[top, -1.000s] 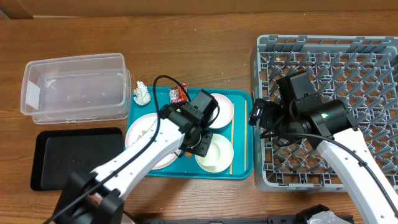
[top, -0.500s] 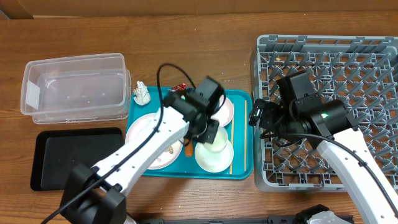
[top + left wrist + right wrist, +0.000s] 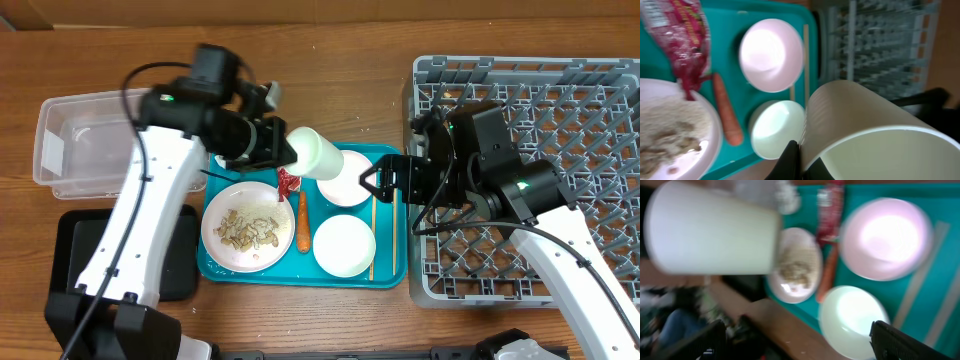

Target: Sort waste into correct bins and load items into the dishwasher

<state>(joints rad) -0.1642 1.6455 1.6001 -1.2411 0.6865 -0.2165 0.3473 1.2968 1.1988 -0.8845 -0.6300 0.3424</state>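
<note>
My left gripper is shut on the small white cup and holds it on its side above the teal tray; in the left wrist view the cup fills the lower right, pinched at its rim by my fingers. On the tray lie the plate with rice, carrot, red wrapper, two bowls and chopsticks. My right gripper is open and empty over the tray's right edge, next to the grey rack. The right wrist view shows the cup and tissue.
The clear tub stands at the back left with the black tray in front of it, partly under my left arm. The rack fills the right side of the table.
My left gripper has lifted the cup off the tray and swung up and to the left. My right gripper has reached left over the tray's right edge.
</note>
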